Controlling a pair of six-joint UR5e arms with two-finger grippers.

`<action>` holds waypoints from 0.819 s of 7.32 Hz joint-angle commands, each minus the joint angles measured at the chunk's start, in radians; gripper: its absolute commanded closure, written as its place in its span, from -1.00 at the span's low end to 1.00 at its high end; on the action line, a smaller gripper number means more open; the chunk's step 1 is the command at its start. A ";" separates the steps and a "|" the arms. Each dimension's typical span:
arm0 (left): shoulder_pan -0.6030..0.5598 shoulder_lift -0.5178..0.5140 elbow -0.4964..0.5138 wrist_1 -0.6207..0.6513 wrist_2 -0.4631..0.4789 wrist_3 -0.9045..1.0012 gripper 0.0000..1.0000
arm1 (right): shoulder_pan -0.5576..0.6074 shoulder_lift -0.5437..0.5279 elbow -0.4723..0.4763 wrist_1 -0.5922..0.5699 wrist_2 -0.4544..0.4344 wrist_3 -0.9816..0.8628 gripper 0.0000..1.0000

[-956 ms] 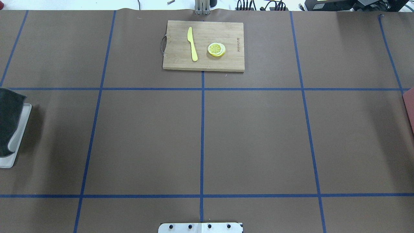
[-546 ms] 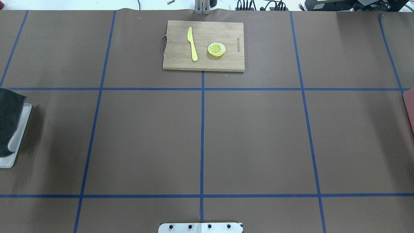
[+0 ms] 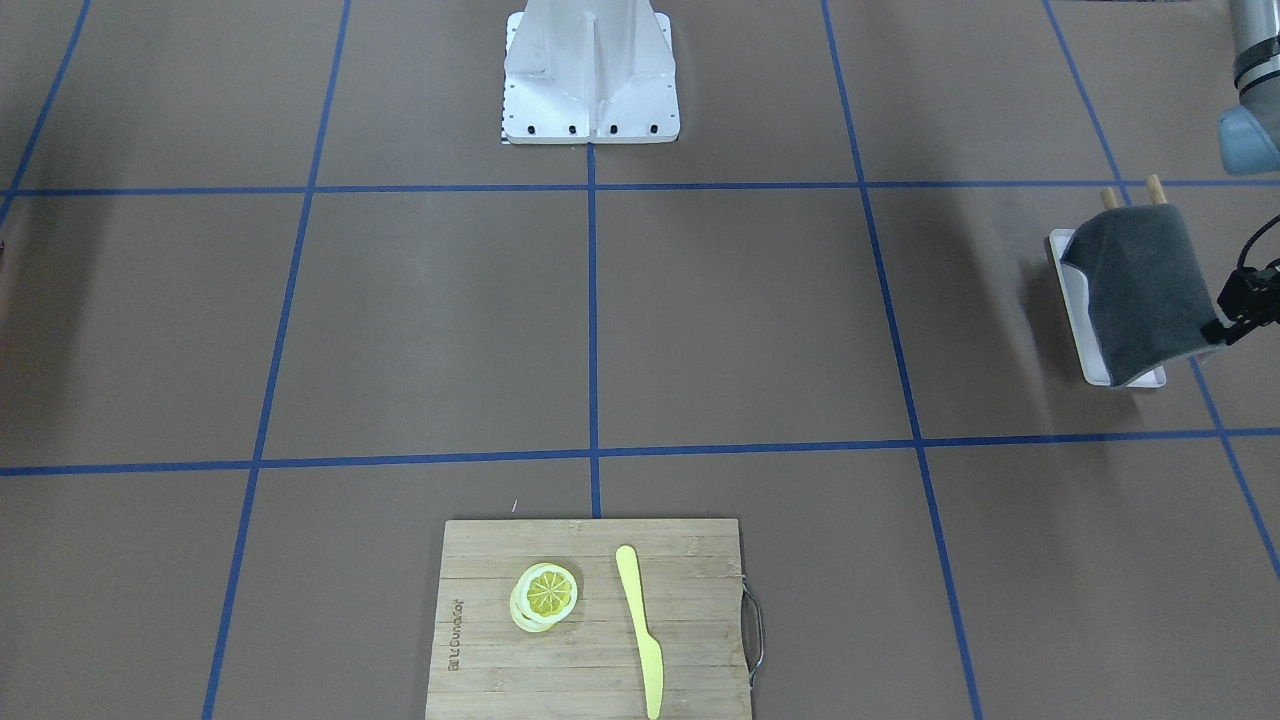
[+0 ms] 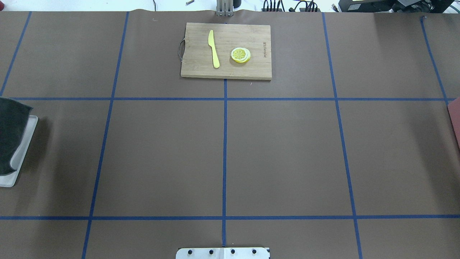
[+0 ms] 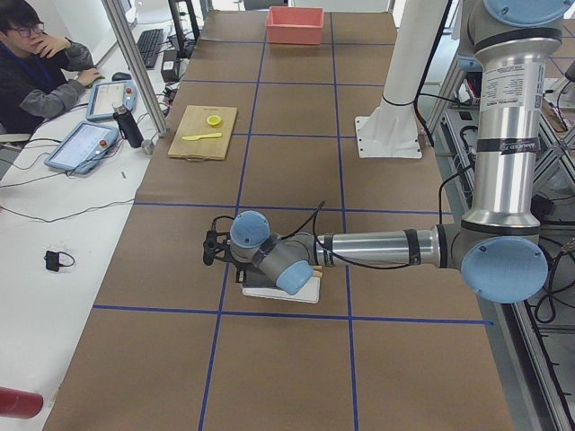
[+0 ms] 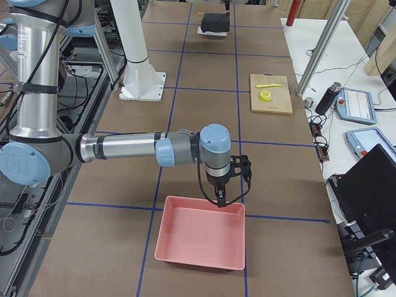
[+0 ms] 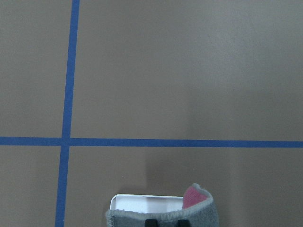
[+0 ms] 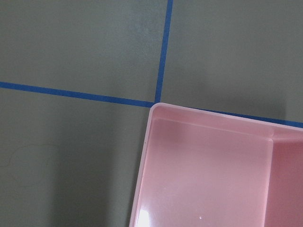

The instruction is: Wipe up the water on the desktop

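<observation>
Risk first: grey cloth (image 3: pixel 1140 290) slipping from left pincer (image 3: pixel 1232 322), seemingly pinched by 1 edge only, or dragging white tray (image 3: pixel 1068 285) along on lifting. Also wiping the wrong patch: no puddle discernible anywhere on counter (image 4: pixel 280 151), spread brown and taped beneath everything. Cloth half draped over tray. Right pincer (image 6: pixel 223 199) hanging over pink bin (image 6: pixel 198 241) rim; spread or pressed together, impossible to tell. Bin showing bare floor only.

cloth (image 3: pixel 1135 290) covers most of white tray (image 3: pixel 1086 340)
</observation>
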 commanded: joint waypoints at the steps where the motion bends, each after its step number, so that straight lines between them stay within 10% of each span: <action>1: -0.002 0.000 0.001 -0.002 0.001 0.002 1.00 | 0.000 -0.001 0.000 0.000 0.001 0.000 -1.00; 6: -0.009 0.000 -0.033 0.008 -0.070 0.006 1.00 | 0.000 0.001 0.000 0.000 0.001 -0.002 -1.00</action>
